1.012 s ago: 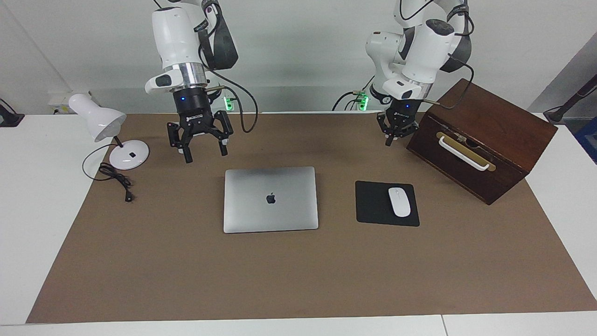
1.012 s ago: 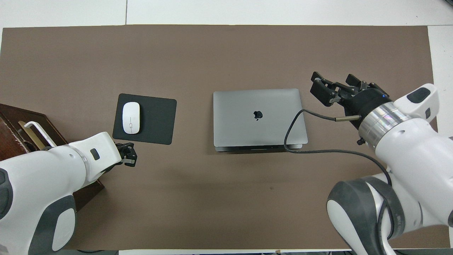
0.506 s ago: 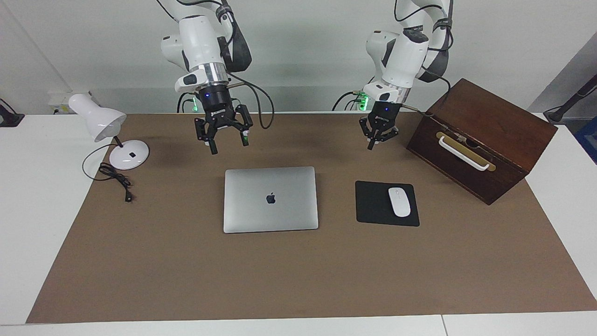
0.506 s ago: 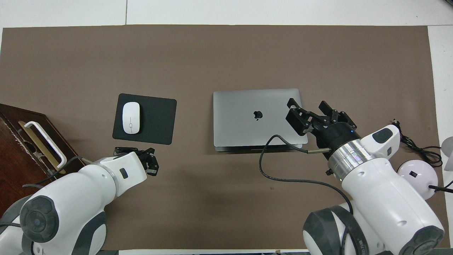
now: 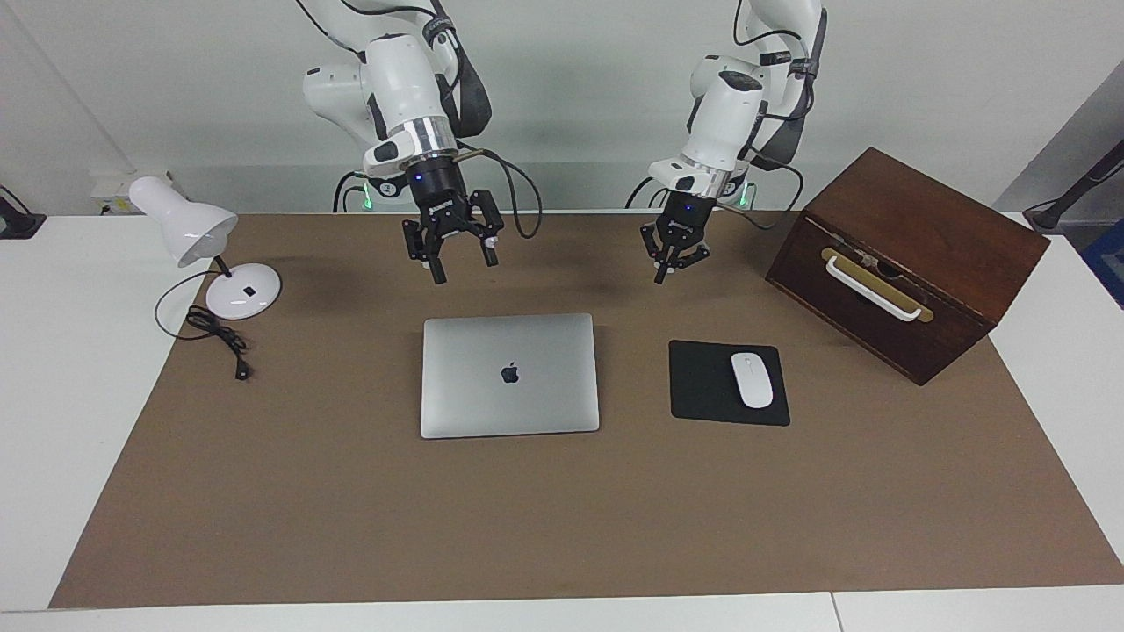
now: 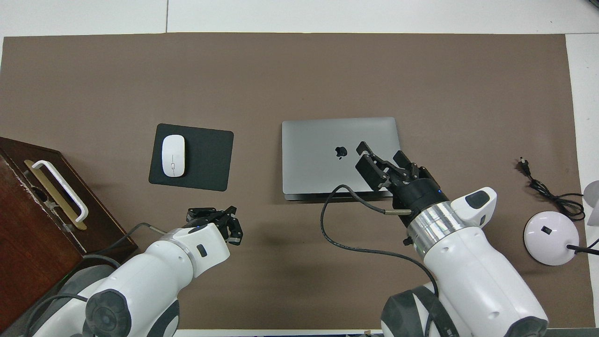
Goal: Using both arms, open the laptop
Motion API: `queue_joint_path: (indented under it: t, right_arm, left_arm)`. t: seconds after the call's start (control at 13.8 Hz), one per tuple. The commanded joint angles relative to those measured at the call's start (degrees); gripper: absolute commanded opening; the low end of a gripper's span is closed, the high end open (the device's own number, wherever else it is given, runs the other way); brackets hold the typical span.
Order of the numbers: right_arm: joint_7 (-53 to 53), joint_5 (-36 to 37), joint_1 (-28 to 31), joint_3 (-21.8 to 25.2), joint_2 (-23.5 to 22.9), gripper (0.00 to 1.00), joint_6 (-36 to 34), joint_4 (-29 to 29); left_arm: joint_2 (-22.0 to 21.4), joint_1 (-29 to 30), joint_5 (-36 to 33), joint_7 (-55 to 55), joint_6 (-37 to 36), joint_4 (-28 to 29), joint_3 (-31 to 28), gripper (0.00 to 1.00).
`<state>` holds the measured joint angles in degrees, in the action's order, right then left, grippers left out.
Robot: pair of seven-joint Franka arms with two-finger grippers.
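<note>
The laptop [image 5: 509, 375] lay shut and flat on the brown mat [image 5: 562, 527], one only, at about the mat's middle. Beside it, toward the left arm's end, you had one black mouse pad [image 5: 707, 384] with one white mouse [image 5: 752, 379] on it, and one wooden box [image 5: 909, 263] past that. Toward the right arm's end stood one white desk lamp [image 5: 198, 241] with its cord [image 5: 219, 338].

You had two arms in play. The right gripper [image 5: 461, 265] hung in the air over the mat by the laptop's robot-side edge, claw spread wide and holding nothing. The left gripper [image 5: 665, 274] hung over bare mat between the laptop and the box, claw pinched together on nothing.

Against a second earlier, both grippers had swung inward toward the laptop: the right one away from the lamp, the left one away from the box. The laptop, mouse and box had not moved.
</note>
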<state>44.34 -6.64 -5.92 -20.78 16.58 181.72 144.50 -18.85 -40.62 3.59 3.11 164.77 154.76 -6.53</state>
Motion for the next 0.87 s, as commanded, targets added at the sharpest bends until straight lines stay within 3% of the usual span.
queue_joint_path:
  t: [0.0,0.36,0.79]
  right_arm:
    - [11.6,-1.4,0.0,-2.7,-0.1,1.00,2.0,0.9]
    - [34.3,-1.4,-0.3,-5.6,-0.2,1.00,-0.9,1.0]
    - [37.8,-1.4,-0.3,-5.6,-3.6,1.00,1.3,3.0]
  left_arm:
    - [4.4,-3.8,0.5,3.6,7.1,0.9,-0.8,0.00]
    - [10.3,-8.7,0.5,6.9,16.5,1.0,-0.8,0.00]
    - [14.3,-13.0,0.5,8.3,24.7,1.9,-0.8,0.00]
